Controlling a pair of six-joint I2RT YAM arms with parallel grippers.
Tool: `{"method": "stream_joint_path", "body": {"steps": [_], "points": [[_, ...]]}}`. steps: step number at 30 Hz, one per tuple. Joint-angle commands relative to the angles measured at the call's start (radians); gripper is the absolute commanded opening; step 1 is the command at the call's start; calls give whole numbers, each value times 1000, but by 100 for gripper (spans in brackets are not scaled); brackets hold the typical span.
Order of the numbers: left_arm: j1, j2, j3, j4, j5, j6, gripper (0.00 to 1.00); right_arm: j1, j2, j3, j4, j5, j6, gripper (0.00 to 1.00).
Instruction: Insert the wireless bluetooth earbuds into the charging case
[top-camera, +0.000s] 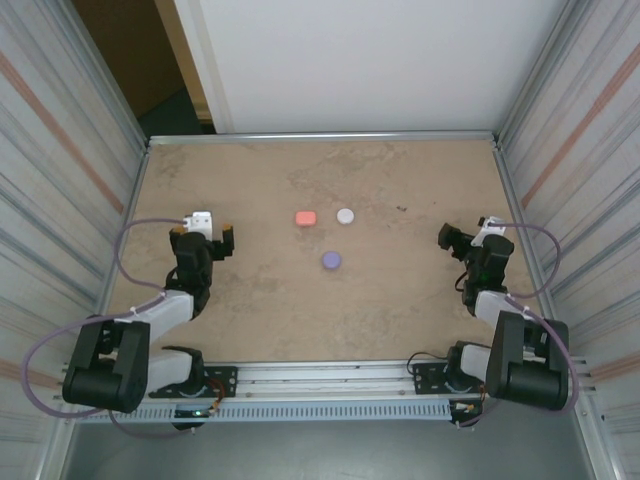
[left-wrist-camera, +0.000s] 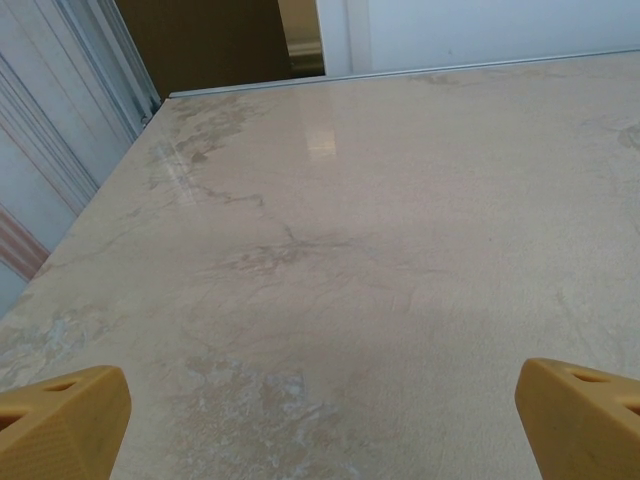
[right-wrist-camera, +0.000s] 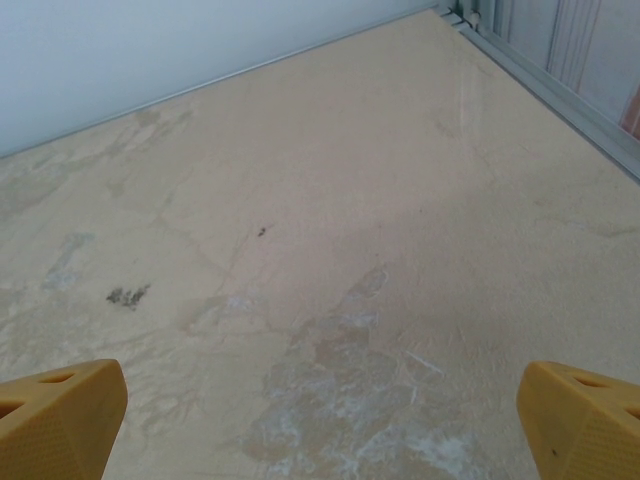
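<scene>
1. The beige, mottled table (top-camera: 400, 310) carries three small charging cases, and the round purple case (top-camera: 331, 260) lies near its middle.
2. The left arm (top-camera: 165, 310) stands well to the left of the purple case, and the right arm (top-camera: 505, 340) well to its right.
3. The left fingers (left-wrist-camera: 60, 420) are spread wide over bare table, far from the purple case. The right fingers (right-wrist-camera: 585, 415) are spread just as wide.
4. The pink case (top-camera: 306, 217) lies beyond the purple case, slightly left.
5. The round white case (top-camera: 346, 215) lies beyond the purple case, slightly right.
</scene>
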Motion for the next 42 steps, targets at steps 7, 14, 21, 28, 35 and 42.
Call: {"method": "stream_joint_path", "body": {"steps": [7, 14, 21, 28, 35, 42], "points": [[27, 21, -67, 190, 53, 30, 99, -9, 47, -17, 131, -73, -31, 99], [79, 112, -100, 352, 143, 14, 99, -3, 59, -48, 218, -88, -29, 99], [80, 174, -127, 466, 164, 19, 99, 34, 164, -43, 330, -148, -55, 99], [82, 291, -133, 588, 201, 39, 99, 95, 230, -39, 377, -120, -125, 99], [81, 298, -129, 585, 200, 40, 99, 157, 295, 30, 293, -88, -197, 99], [82, 277, -59, 425, 208, 43, 99, 122, 327, 128, 154, -38, -129, 99]]}}
